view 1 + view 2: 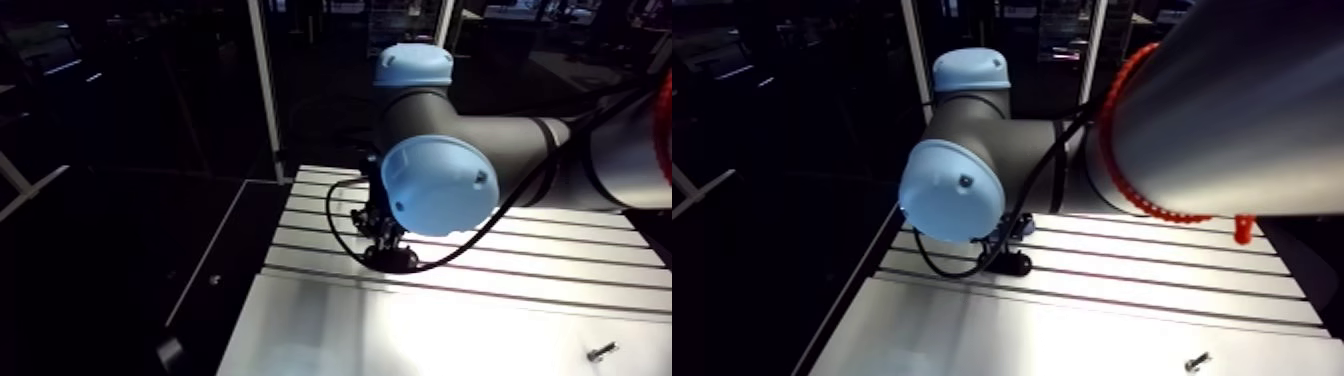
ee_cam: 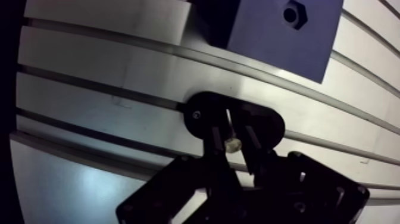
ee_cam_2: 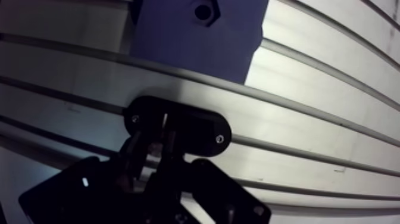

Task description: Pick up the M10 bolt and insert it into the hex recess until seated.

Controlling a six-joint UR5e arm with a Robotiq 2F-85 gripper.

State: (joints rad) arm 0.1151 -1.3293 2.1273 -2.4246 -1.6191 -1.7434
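In the arm view a small metal bolt [image 1: 602,350] lies on the pale plate at the table's near right, far from the gripper [image 1: 386,240]. That gripper hangs low over the slotted table at the back left. The wrist view shows a blue block [image 2: 268,36] ahead of the gripper [image 2: 230,122], with a dark hex recess [image 2: 294,13] in its top face. The dark fingers stand together with only a thin slit between them. A small pale spot [image 2: 232,143] sits in that slit; I cannot tell what it is.
A black oval part with two screws [image 2: 196,113] shows at the fingertips, over a table slot [image 2: 107,89]. The table's left edge [image 1: 215,275] drops to a dark floor. The arm's wrist with its light-blue cap [image 1: 440,185] hides part of the table's back.
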